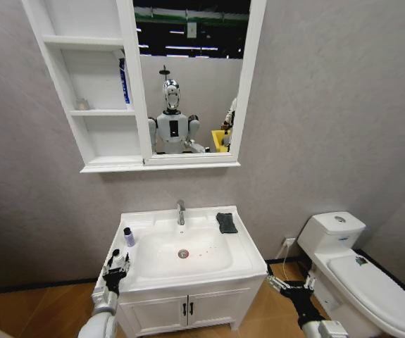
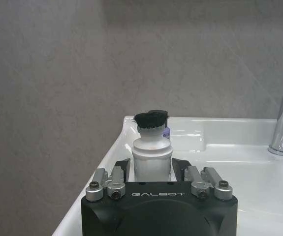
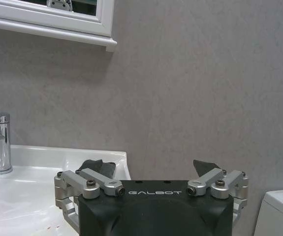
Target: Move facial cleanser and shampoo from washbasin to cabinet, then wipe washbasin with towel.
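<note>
So the small white bottle (image 1: 129, 236) with the black cap is standing upright on the washbasin (image 1: 188, 282), on the flat ledge at the robot's left side of the bowl, towards the front. In the left wrist view that same bottle (image 2: 151, 160) sits right between the two dark fingers (image 2: 123, 168) of the left gripper (image 2: 151, 169). The jaws are spread, one on each side of the bottle body, and I honestly can't tell if the pads are touching it or just flanking it. From the head camera the left gripper (image 1: 116, 266) is over the left front part of the sink top, just in front of the bottle.

A blue-and-white bottle (image 1: 123, 79) is already up on the middle shelf of the cabinet (image 1: 84, 113), tucked against the mirror-side wall.

The towel (image 1: 226, 222) is the dark folded cloth lying flat on the back right corner of the sink top, right of the chrome tap (image 1: 180, 212). The drain (image 1: 183, 253) is in the middle of the bowl.

The right gripper (image 1: 287, 285) hangs low off the right front corner of the vanity, between it and the toilet (image 1: 357, 271), with its fingers wide apart and nothing in them. In its wrist view the towel (image 3: 97, 168) peeks out past one finger.
</note>
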`<state>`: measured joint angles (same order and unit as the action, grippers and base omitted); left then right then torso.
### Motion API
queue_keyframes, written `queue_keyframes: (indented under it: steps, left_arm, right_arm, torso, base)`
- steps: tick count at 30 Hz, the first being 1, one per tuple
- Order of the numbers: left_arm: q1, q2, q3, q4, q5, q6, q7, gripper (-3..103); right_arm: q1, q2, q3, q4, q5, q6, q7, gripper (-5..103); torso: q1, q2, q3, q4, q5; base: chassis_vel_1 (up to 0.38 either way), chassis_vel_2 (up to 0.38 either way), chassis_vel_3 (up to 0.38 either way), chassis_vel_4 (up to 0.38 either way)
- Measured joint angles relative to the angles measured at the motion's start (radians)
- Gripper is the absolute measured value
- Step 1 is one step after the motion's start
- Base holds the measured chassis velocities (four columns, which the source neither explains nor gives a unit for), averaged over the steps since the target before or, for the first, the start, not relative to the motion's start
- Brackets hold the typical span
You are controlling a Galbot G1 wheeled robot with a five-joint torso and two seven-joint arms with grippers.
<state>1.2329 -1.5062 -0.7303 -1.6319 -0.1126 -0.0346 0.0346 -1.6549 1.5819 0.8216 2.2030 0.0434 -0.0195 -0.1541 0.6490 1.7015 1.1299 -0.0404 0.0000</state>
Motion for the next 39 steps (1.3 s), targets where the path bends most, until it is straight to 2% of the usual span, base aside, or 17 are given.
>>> queue_keyframes:
  steps: [4,8,10,11,12,14,15,18,19,22,24,26,27,29,34,36,39]
  left_arm:
    - [0.021,-0.003,-0.001,-0.033,0.012,0.014,-0.006,34]
    - [0.052,0.000,0.003,-0.122,0.022,0.061,-0.026,32]
    - [0.069,0.030,0.026,-0.268,0.008,0.179,-0.087,32]
    - [0.069,0.030,0.026,-0.268,0.008,0.179,-0.087,32]
    - [0.066,0.055,0.040,-0.332,-0.017,0.237,-0.134,32]
    - [0.031,0.145,0.077,-0.454,-0.138,0.376,-0.258,32]
    - [0.031,0.145,0.077,-0.454,-0.138,0.376,-0.258,32]
    - [-0.092,0.355,0.115,-0.605,-0.387,0.589,-0.418,32]
    - [-0.092,0.355,0.115,-0.605,-0.387,0.589,-0.418,32]
    - [-0.256,0.532,0.130,-0.648,-0.653,0.701,-0.510,32]
    - [-0.315,0.581,0.144,-0.639,-0.730,0.719,-0.535,32]
    - [-0.484,0.677,0.200,-0.568,-0.855,0.749,-0.578,32]
    - [-0.484,0.677,0.200,-0.568,-0.855,0.749,-0.578,32]
    - [-0.675,0.730,0.282,-0.450,-0.908,0.758,-0.588,32]
    - [-0.939,0.730,0.417,-0.253,-0.904,0.751,-0.566,32]
    - [-1.099,0.677,0.512,-0.059,-0.850,0.731,-0.530,32]
    - [-1.202,0.624,0.566,0.072,-0.792,0.724,-0.484,32]
  right_arm:
    - [0.005,0.001,-0.003,-0.002,-0.001,-0.001,0.003,100]
    - [0.008,0.002,-0.007,-0.004,-0.003,-0.002,0.006,100]
    - [0.011,0.003,-0.008,-0.006,-0.004,-0.003,0.007,100]
    - [0.011,0.003,-0.008,-0.006,-0.004,-0.003,0.007,100]
    - [0.012,0.004,-0.010,-0.008,-0.005,-0.003,0.007,100]
    - [0.013,0.008,-0.012,-0.008,-0.008,-0.003,0.008,100]
    - [0.013,0.008,-0.012,-0.008,-0.008,-0.003,0.008,100]
    - [0.009,0.013,-0.013,-0.011,-0.011,-0.001,0.008,100]
    - [0.009,0.013,-0.013,-0.011,-0.011,-0.001,0.008,100]
    - [0.006,0.017,-0.013,-0.020,-0.017,0.007,0.009,100]
    - [0.006,0.017,-0.013,-0.024,-0.019,0.008,0.009,100]
    - [0.010,0.016,-0.014,-0.031,-0.027,0.009,0.010,100]
    - [0.010,0.016,-0.014,-0.031,-0.027,0.009,0.010,100]
    - [0.016,0.016,-0.016,-0.034,-0.033,0.008,0.010,100]
    - [0.021,0.014,-0.014,-0.033,-0.035,0.003,0.013,100]
    - [0.017,0.013,-0.005,-0.031,-0.031,0.002,0.016,100]
    - [0.007,0.008,0.006,-0.034,-0.023,0.006,0.019,100]
  torso:
    - [0.000,0.000,0.000,0.0000,-0.0002]
    - [0.000,0.000,0.000,0.0002,0.0001]
    - [0.000,0.000,0.000,0.0000,0.0001]
    - [0.000,0.000,0.000,0.0000,0.0001]
    - [0.000,0.000,0.000,0.0002,0.0003]
    - [0.000,0.000,0.000,0.0003,-0.0005]
    - [0.000,0.000,0.000,0.0003,-0.0005]
    - [0.000,0.000,0.000,-0.0001,0.0000]
    - [0.000,0.000,0.000,-0.0001,0.0000]
    - [0.000,0.000,0.000,0.0000,-0.0001]
    - [0.000,0.000,0.000,0.0001,-0.0002]
    - [0.000,0.000,0.000,0.0000,0.0000]
    - [0.000,0.000,0.000,0.0000,0.0000]
    - [0.000,0.000,0.000,0.0002,-0.0002]
    - [0.000,0.000,0.000,0.0002,0.0003]
    - [0.000,0.000,0.000,0.0000,-0.0001]
    - [0.001,0.000,0.000,-0.0003,0.0000]
  base:
    - [0.000,0.000,0.000,0.000]
    - [0.000,0.000,0.000,0.000]
    - [0.000,0.000,0.000,0.000]
    - [0.000,0.000,0.000,0.000]
    - [0.000,0.000,0.000,0.000]
    - [0.000,0.000,0.000,0.000]
    - [0.000,0.000,0.000,0.000]
    - [0.000,0.000,0.000,0.000]
    - [0.000,0.000,0.000,0.000]
    - [0.000,0.000,0.000,0.000]
    - [0.000,0.000,0.000,0.000]
    - [0.000,0.000,0.000,0.000]
    - [0.000,0.000,0.000,0.000]
    - [0.000,0.000,0.000,0.000]
    - [0.000,0.000,0.000,0.000]
    - [0.000,0.000,0.000,0.000]
    - [0.000,0.000,0.000,0.000]
